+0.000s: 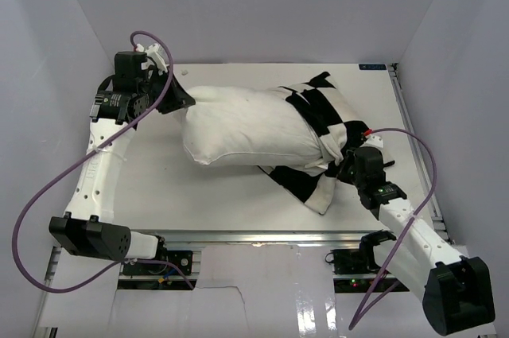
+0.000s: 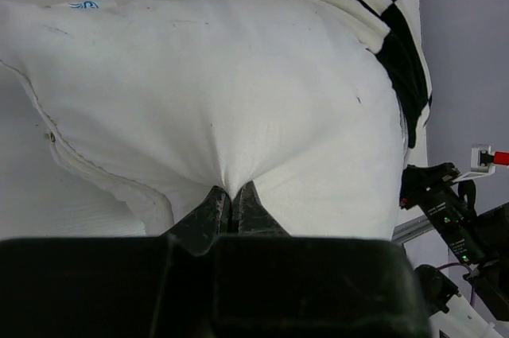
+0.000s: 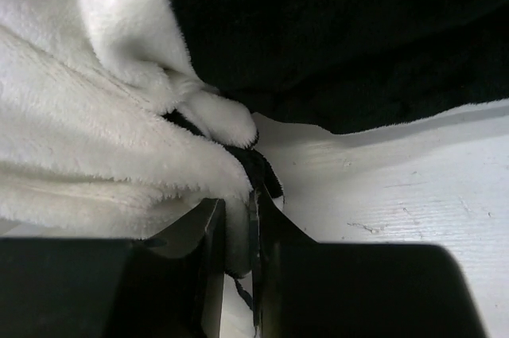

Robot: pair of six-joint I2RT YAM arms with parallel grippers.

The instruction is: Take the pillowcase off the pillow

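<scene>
Top view first: the pillow [image 1: 238, 127] is held up over the middle of the worktop [image 1: 215, 203], long axis running 9 to 3 o'clock. Only its 3 o'clock end is covered by the pillowcase [image 1: 322, 111], the black-and-white checked one. Everything from the middle out to 9 o'clock is bare off-white fabric. A loose flap of the pillowcase is spilled onto the worktop at about 5 o'clock of the pillow and partly tucked under it, so how far it runs underneath can't be made out.

The left end effector [image 1: 187, 101] is moving, holding the pillow's 10 o'clock corner. From above, its tips are lost against the dark housing. In the left wrist view, though, the jaws are seen pressed fully together, with a pinch of the pillow [image 2: 238, 91] fabric puckered up right at the fingertips [image 2: 213, 211]. The pillowcase [image 2: 402, 67] is seen at 2 o'clock of that view, cut off by the top edge.

The right end effector [image 1: 340, 165] is pushed into the pillowcase at the pillow's 4 o'clock. In the right wrist view its jaws are nearly closed, with just a narrow slot left. A fold of the plush white pillowcase [image 3: 103, 139] is caught in that slot, along with a bit of black. Whether any pillow fabric is grabbed with it can't be told. The 12 to 2 o'clock part of that view is one black patch of fabric, too dark for detail. A strip of bare worktop [image 3: 413, 195] is shown at 4 o'clock.
</scene>
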